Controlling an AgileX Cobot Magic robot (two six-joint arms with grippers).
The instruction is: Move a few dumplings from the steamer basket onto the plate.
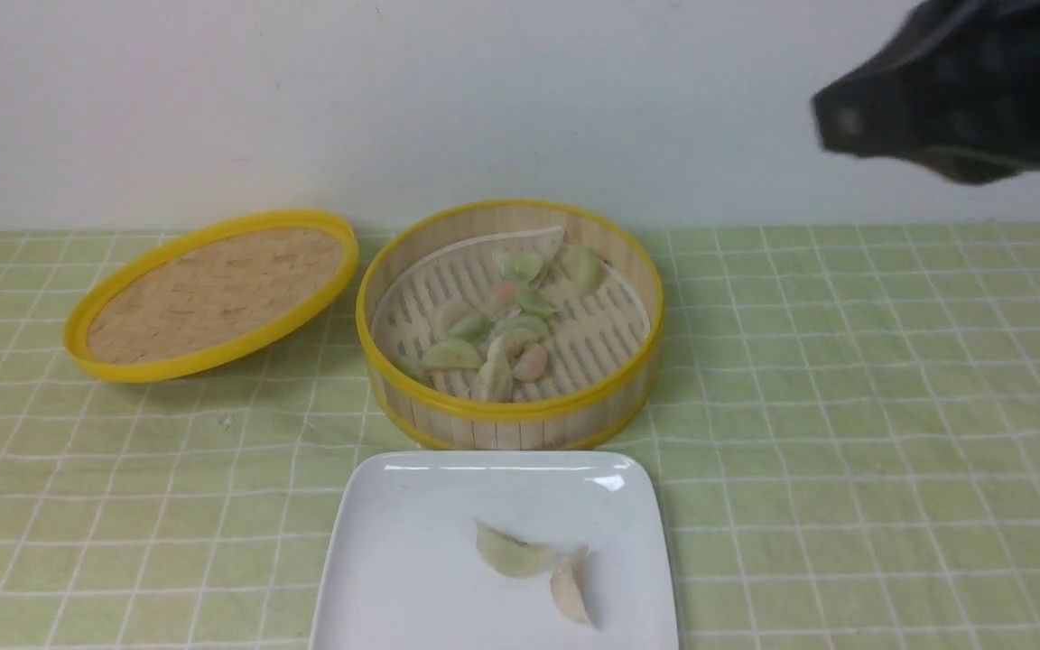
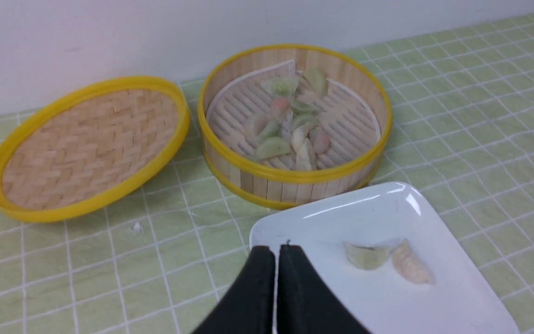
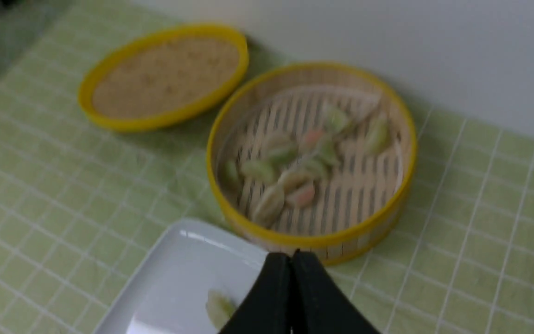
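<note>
The steamer basket [image 1: 511,426] stands mid-table by the wall, with several pale green and pink dumplings [image 1: 495,336] heaped on its slatted floor. In front of it lies the white plate [image 1: 412,560], holding a greenish dumpling [image 1: 513,552] and a whitish-pink one [image 1: 571,589] side by side. My left gripper [image 2: 276,250] is shut and empty, held up off to the left of the plate. My right gripper [image 3: 291,257] is shut with nothing in it, high up off to the right of the plate [image 3: 188,273] and basket [image 3: 313,241]. The right arm [image 1: 962,90] shows as a dark blur at the top right.
The shallow woven lid [image 1: 213,293] with a yellow rim leans tilted to the left of the basket. A green checked cloth [image 1: 890,406] covers the table, and a white wall runs close behind the basket.
</note>
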